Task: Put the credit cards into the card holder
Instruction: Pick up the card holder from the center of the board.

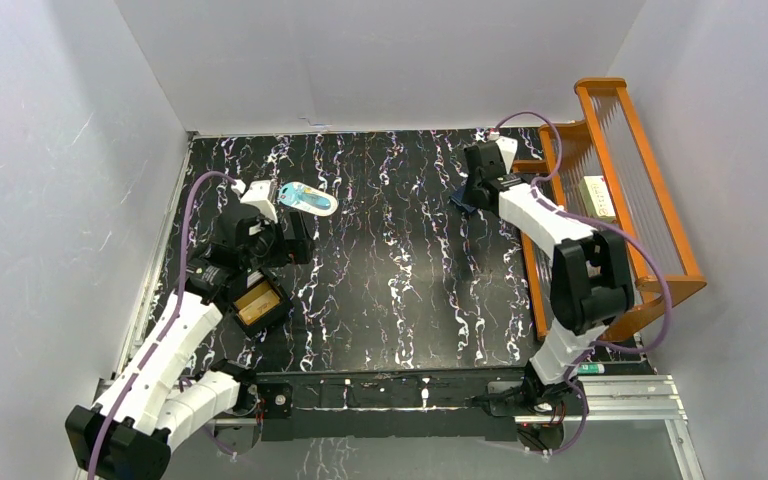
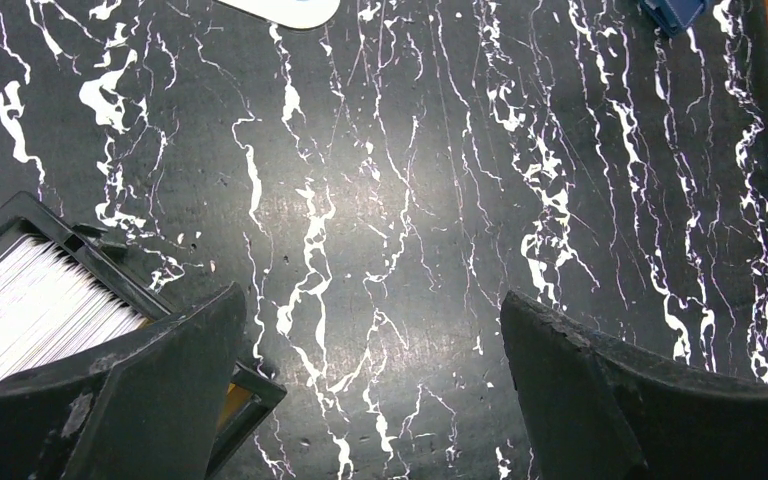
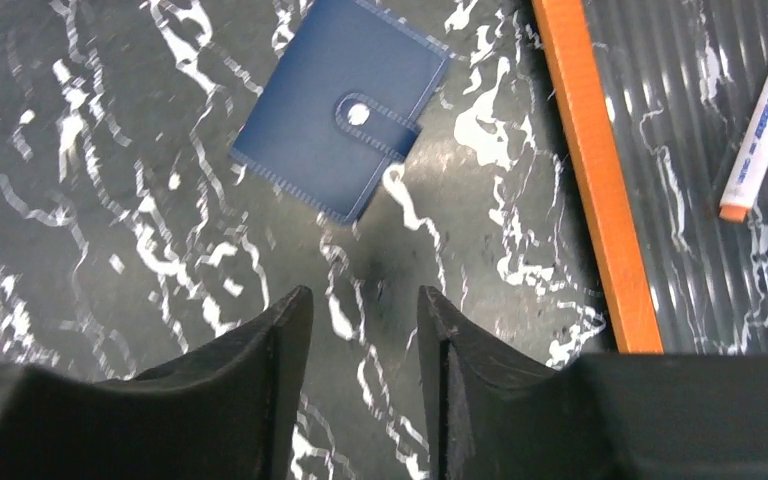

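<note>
The credit cards lie in a small black tray (image 1: 278,300) at the left: a golden-tan card (image 1: 255,303) on top in the top view, a stack of white cards (image 2: 30,310) in the left wrist view. My left gripper (image 2: 370,297) hangs wide open just right of the tray, over bare table, holding nothing; in the top view the left gripper (image 1: 290,240) is behind the tray. The card holder (image 3: 335,105), navy and snapped shut, lies flat just ahead of my right gripper (image 3: 365,310), which is open and empty. The right gripper (image 1: 472,195) partly hides the card holder (image 1: 460,204).
A pale-blue-and-white oval item (image 1: 308,198) lies behind the left gripper. An orange wooden-framed rack (image 1: 630,200) stands along the right side, its rail (image 3: 590,170) close to the card holder, with a marker (image 3: 760,130) lying inside. White walls enclose the black marbled table (image 1: 390,270).
</note>
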`<state>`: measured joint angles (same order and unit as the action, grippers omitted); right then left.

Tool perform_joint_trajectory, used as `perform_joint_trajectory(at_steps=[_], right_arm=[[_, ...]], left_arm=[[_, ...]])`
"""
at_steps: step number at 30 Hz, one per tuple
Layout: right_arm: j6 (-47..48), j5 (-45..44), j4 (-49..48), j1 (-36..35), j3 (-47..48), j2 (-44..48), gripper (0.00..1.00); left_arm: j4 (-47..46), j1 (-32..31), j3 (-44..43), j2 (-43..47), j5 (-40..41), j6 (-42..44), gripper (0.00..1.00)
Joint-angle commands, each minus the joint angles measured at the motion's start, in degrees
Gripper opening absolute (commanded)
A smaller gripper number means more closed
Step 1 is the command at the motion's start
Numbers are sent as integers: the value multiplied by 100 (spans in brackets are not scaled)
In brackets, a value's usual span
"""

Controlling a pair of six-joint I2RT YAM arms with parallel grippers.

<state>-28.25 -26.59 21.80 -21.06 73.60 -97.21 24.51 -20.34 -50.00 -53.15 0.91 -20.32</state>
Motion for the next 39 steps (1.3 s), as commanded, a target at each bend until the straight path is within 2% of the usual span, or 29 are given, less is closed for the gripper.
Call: perform_joint_trajectory(at_steps=[1, 5, 16, 25, 29, 37, 39], right_arm=[[113, -34, -737, 246, 452, -573, 48], [-5, -46, -735, 355, 912, -1258, 43], [-40, -197, -524, 483, 1777, -2319, 46], [327, -563, -348, 487, 2046, -2817, 47], [423, -648, -215, 482, 1951, -2846, 40], [512, -14, -454, 459, 1178, -2236, 2], [576, 188, -468, 407, 1004, -2022, 0]], left_arm=[[-438, 35, 122, 338, -260, 350, 99], [-561, 32, 274, 458, -267, 372, 99], [-345, 33, 88, 581, -719, 203, 99], [-154, 32, 36, 590, -594, 81, 99], [-12, 32, -158, 601, -539, 54, 99], [361, 37, -490, 553, -409, 72, 97], [426, 34, -539, 522, -457, 65, 95]])
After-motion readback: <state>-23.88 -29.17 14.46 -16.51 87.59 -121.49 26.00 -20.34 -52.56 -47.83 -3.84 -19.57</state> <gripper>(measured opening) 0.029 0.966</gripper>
